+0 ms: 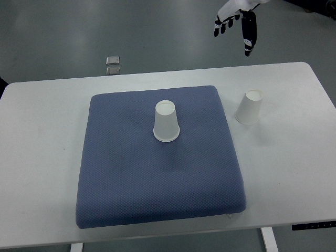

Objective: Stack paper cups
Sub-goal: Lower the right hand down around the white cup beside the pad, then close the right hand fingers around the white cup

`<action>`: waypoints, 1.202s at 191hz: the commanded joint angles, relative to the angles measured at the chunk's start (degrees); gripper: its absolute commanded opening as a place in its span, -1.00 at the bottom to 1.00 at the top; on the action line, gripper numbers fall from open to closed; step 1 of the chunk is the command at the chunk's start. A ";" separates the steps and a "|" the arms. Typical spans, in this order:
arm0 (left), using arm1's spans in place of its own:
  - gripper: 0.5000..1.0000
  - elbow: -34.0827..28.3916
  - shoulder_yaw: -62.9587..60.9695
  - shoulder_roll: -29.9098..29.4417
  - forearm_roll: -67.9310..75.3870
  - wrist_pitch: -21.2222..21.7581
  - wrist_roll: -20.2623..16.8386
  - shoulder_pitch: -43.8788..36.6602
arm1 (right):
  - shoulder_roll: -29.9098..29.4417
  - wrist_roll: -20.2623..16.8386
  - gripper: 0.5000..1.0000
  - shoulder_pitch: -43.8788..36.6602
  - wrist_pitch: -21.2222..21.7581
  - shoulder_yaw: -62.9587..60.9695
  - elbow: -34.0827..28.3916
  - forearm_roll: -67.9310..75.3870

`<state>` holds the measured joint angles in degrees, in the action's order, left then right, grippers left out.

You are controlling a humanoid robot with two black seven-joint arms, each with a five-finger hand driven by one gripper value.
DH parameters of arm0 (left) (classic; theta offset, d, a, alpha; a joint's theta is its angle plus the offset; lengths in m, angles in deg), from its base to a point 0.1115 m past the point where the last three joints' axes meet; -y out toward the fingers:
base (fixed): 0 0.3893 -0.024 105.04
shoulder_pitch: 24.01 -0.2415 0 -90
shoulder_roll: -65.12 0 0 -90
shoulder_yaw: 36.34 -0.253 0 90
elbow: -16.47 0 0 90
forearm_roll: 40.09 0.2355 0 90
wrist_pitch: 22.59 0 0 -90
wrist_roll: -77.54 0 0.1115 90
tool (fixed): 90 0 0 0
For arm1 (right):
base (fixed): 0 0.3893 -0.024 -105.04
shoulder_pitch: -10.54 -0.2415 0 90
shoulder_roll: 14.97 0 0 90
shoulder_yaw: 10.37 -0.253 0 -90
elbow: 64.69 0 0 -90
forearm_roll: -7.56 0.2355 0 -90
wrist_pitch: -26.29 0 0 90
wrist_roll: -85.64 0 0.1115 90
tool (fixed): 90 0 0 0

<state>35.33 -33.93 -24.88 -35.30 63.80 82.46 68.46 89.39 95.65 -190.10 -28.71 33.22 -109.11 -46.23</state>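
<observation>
Paper cups: two white ones, both upside down, rims on their supports and bases up.
Cup on the cushion (166,122): stands upright, mouth down, slightly toward 12 o'clock of the pad's middle; likely the base of the stack, since it sits central and steady.
Cup on the table (249,107): at about 3 o'clock from the first cup, just off the pad's right edge, resting on bare tabletop, well apart from the first. It looks slightly tilted in this steep view, though that may be only the viewing angle.
Blue cushion (157,173): a square quilted pad covering most of the desk's middle, probably there to soften the landing and stop cups from sliding.
White table (294,173): carries the pad and the second cup.
Robot hand (236,23): at 1 o'clock, above the floor beyond the table's far edge, well clear of both cups. Dark fingers (249,34) hang spread and relaxed, gripping nothing. The arm is cropped by the top edge, so I cannot tell which side it belongs to.
Floor plates (113,64): two small metal squares at 11 o'clock beyond the table, unrelated.
Stage: nothing stacked yet.
Next move, as a judgement: reach to the nearer table cup, grip its wall lightly so the paper does not crush, and lower it over the cushion cup.
</observation>
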 commanded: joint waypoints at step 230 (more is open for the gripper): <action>1.00 -0.32 -0.12 0.00 -0.04 0.10 0.00 -0.53 | -4.87 -0.07 0.67 32.94 -8.20 -7.74 25.17 0.18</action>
<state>35.01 -34.00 -24.88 -35.35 63.87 82.46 67.95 84.58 95.57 -157.75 -36.20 25.48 -84.46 -46.04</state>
